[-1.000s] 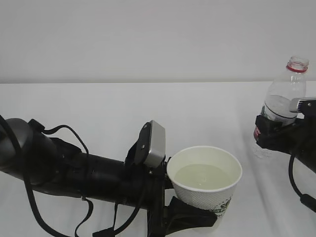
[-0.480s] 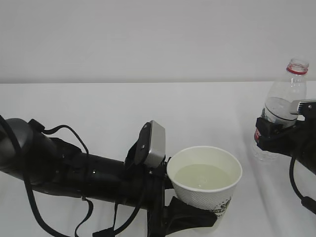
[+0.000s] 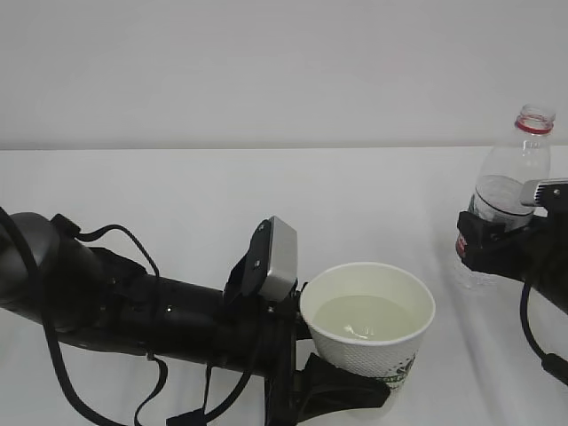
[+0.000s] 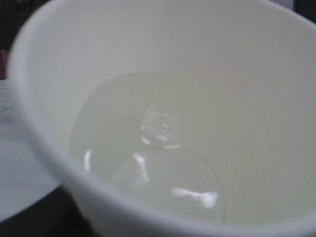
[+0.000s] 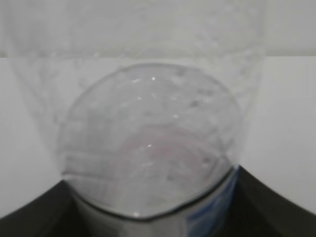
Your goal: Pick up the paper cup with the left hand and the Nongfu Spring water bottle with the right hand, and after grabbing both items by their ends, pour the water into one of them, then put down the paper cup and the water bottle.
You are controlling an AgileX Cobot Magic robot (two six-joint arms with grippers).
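**My two arms, both gripping**

My left arm (image 3: 133,306) lies low and nearly level, its gripper (image 3: 342,386) clasping the paper cup (image 3: 368,324) low down. Well to the cup's right, my right gripper (image 3: 497,244) clamps the bottle (image 3: 510,186) below its middle, upright.

One cup, one bottle, two arms on one table.
There was a single paper cup (image 3: 371,325) holding water (image 3: 366,318), a single capless Nongfu Spring water bottle (image 3: 508,191), one left hand (image 3: 342,377), one right hand (image 3: 497,244), and one white table (image 3: 266,191).
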